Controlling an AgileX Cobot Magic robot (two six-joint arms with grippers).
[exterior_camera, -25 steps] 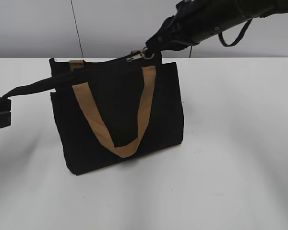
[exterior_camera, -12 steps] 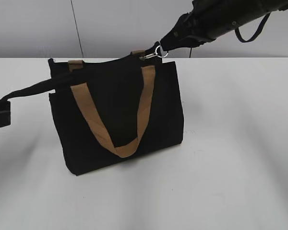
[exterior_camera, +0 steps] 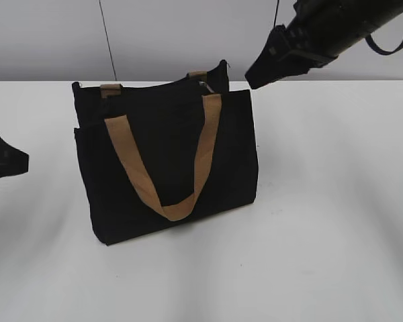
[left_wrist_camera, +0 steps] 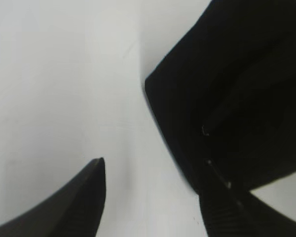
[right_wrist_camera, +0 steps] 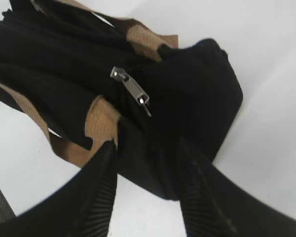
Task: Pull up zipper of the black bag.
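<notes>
The black bag [exterior_camera: 168, 154] stands upright mid-table with a tan handle [exterior_camera: 168, 208] hanging down its front. Its zipper runs along the top edge, and the silvery pull tab [right_wrist_camera: 131, 92] lies near the bag's right end, faintly visible in the exterior view [exterior_camera: 203, 84]. My right gripper [exterior_camera: 253, 79] hovers just above and right of that end, open and empty, and shows over the bag in the right wrist view [right_wrist_camera: 147, 144]. My left gripper [exterior_camera: 15, 161] is open and empty left of the bag. In the left wrist view [left_wrist_camera: 153, 168] a bag corner [left_wrist_camera: 187, 98] lies by its right finger.
The bag stands on a white table [exterior_camera: 336, 201] that spreads in front and to the right of it. A grey wall with a thin dark vertical line [exterior_camera: 107, 40] runs behind the table's far edge.
My right gripper let go of the zipper pull and moved to the right. My left gripper released the black strap it held stretched out, and the strap fell back to the bag.
</notes>
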